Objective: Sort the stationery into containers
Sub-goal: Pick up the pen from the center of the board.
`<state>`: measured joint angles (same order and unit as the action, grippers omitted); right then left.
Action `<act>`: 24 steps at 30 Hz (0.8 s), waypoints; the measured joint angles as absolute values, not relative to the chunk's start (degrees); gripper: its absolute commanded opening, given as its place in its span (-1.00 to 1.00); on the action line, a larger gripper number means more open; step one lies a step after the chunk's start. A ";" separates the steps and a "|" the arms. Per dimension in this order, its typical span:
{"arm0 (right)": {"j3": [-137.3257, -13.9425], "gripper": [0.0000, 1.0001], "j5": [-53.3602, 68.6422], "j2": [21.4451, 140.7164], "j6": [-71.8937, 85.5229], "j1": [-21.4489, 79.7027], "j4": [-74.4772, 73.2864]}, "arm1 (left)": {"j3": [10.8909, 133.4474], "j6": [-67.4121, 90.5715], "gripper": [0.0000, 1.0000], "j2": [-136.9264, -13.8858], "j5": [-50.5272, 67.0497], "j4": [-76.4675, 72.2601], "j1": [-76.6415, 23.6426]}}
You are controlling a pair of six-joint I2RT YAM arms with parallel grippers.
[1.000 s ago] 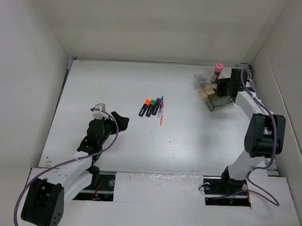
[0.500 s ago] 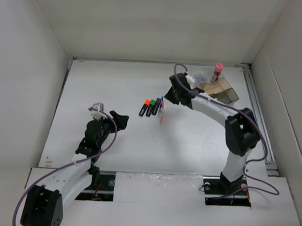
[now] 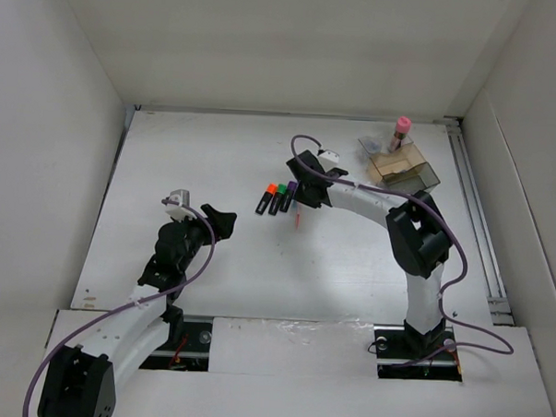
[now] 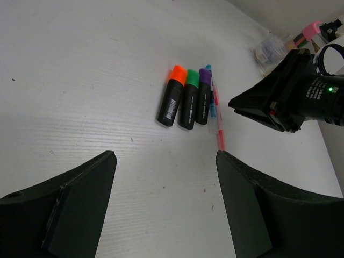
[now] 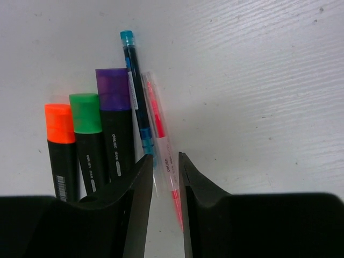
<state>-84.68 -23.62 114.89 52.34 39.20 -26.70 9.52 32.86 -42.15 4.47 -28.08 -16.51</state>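
Observation:
Three stubby black highlighters lie side by side mid-table: orange cap (image 3: pixel 265 199), green cap (image 3: pixel 277 198), purple cap (image 3: pixel 289 196). Beside them on the right lie a thin dark blue pen (image 5: pixel 134 80) and a pink pen (image 5: pixel 158 121). My right gripper (image 5: pixel 165 158) is down over the pink pen with its jaws narrowly open, one on each side of the pen, which still rests on the table. My left gripper (image 4: pixel 165 156) hovers open and empty to the left of the row. The clear brownish container (image 3: pixel 404 168) stands at the back right.
A pink-capped item (image 3: pixel 400 133) and a small clear packet (image 3: pixel 368 145) sit just behind the container. White walls enclose the table on the left, back and right. The right arm (image 3: pixel 380 199) stretches across the table from the right.
My right arm swung from the container at the back right over to the row of stationery and came down over the pink pen. The left arm barely moved.

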 measured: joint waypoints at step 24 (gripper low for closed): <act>-84.31 -0.92 -20.86 118.45 50.50 39.46 -25.96 | 9.45 32.97 0.43 -42.59 4.47 -28.08 -16.51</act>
